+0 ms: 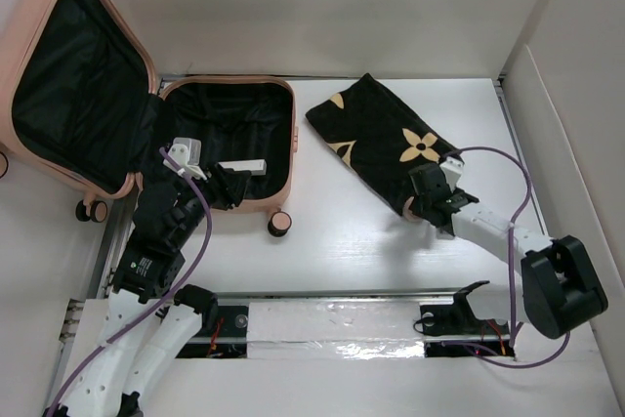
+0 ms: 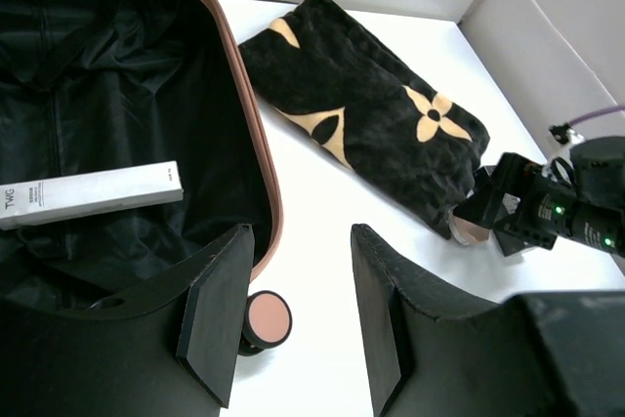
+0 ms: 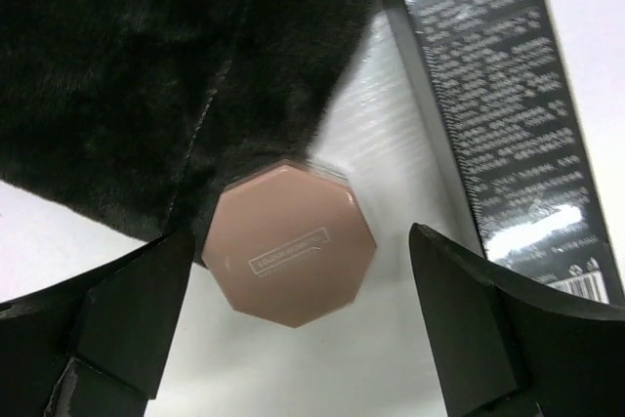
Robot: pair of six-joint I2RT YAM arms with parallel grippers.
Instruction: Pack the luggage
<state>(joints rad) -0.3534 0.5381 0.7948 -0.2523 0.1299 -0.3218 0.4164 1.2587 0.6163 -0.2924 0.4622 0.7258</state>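
Spanning the whole scene, the white worktop (image 1: 371, 241) carries the luggage (image 1: 73, 75) at its far left. The salmon-pink case lies open, its lid thrown back to the left and its black-lined base to the right. To the right of the case, apart from it, lies a black cloth (image 1: 386, 139) with gold flower prints. One item, a long white box (image 1: 241, 167), lies in the base, so packing looks begun but not finished. The left pincer (image 2: 298, 324) hovers over the base's near right corner, above a caster wheel (image 2: 267, 317), with its jaws spread and nothing between them. The right pincer (image 3: 293, 310) is at the cloth's near end, jaws wide apart on either side of a small pink octagonal compact (image 3: 288, 256). The compact lies against the cloth's edge, with a black printed box (image 3: 498, 114) just beside it. The step in hand appears to be picking up this compact. The next move calls for closing squarely on its flat sides without pinching the cloth, then lifting and carrying it left into the base.
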